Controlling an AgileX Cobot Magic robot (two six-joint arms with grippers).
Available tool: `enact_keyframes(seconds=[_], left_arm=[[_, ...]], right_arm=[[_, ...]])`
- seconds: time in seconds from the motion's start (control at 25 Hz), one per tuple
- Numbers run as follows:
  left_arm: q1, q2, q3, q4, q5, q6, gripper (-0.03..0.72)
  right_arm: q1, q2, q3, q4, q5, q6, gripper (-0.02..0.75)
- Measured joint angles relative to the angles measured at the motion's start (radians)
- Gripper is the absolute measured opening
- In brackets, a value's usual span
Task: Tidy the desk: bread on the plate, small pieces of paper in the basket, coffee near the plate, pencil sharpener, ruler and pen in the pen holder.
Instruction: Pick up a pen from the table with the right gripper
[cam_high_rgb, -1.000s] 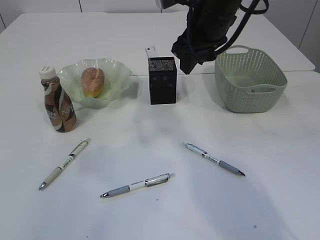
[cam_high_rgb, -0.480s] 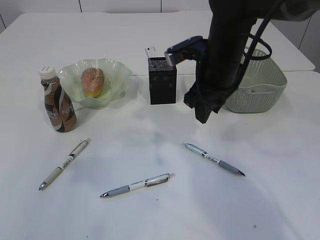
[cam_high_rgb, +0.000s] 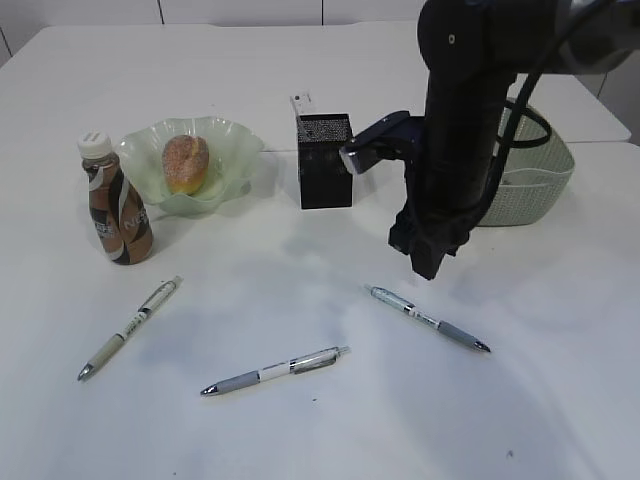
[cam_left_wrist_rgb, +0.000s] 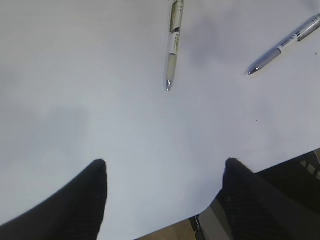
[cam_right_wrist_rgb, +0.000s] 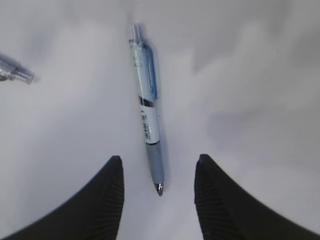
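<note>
- The right gripper (cam_high_rgb: 428, 262) has swung from beside the pen holder (cam_high_rgb: 325, 160) down toward 6 o'clock, and now hangs over the blue-grey pen (cam_high_rgb: 427, 318).
- Its jaws stand apart, empty, with that pen (cam_right_wrist_rgb: 148, 110) on the table between the fingertips, untouched.
- The left gripper (cam_left_wrist_rgb: 164, 167) is also spread and empty above bare table (cam_left_wrist_rgb: 75, 75).
- Two more pens (cam_high_rgb: 129, 327) (cam_high_rgb: 275, 370) lie at 7 o'clock; the basket (cam_high_rgb: 535, 175) is at 2 o'clock.
</note>
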Motion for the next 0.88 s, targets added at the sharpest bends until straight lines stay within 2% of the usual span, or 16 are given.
enact_keyframes(seconds=[0.04,0.24,0.44,0.88], left_arm=[[0.000,0.000,0.000,0.000,0.000,0.000,0.509],[0.000,0.000,0.000,0.000,0.000,0.000,0.509],[0.000,0.000,0.000,0.000,-0.002,0.000,0.509],[0.000,0.000,0.000,0.001,-0.002,0.000,0.509]], right_arm=[[0.000,-0.003,0.057,0.002,-0.005,-0.011,0.372],[0.000,-0.003,0.107,0.019,-0.082,-0.077,0.372],[0.000,0.030,0.109,0.033,-0.131,-0.097,0.372],[0.000,0.125,0.109,0.038,-0.136,-0.099,0.372]])
